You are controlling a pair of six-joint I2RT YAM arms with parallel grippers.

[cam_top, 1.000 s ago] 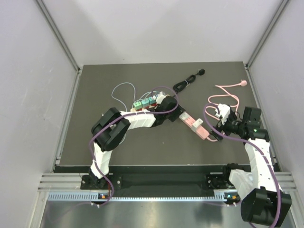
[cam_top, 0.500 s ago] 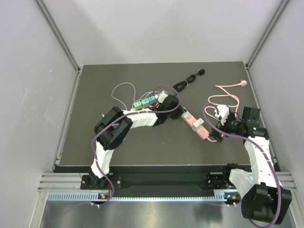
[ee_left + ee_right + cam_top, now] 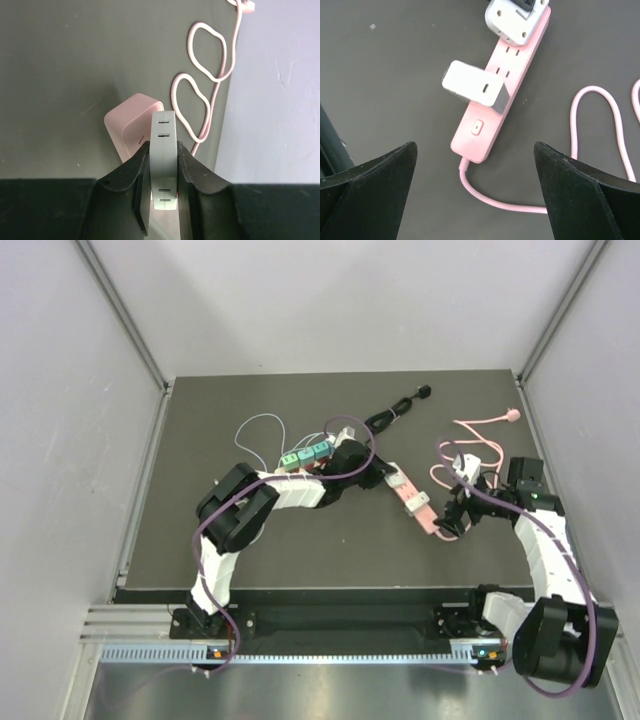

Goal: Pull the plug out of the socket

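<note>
Left gripper [image 3: 163,146] is clamped shut on the white plug [image 3: 163,125] at the far end of the pink power strip [image 3: 485,127], right of the tabletop's [image 3: 300,560] centre, while the right gripper [image 3: 475,147] is hung wide open over the strip's near end. Strip should probably be pinned down first, then the plug drawn straight out of the socket face, no rocking. Strip's long axis is laid diagonally toward the near right corner, with the plug stuck out from its face.

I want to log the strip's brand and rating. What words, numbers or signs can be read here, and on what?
No text is readable in any view.
pink power strip: no print visible, only slots and a switch.
white plug: only slots.
white charger: blank faces, one port.
teal blocks: any marks too small to read.
</note>
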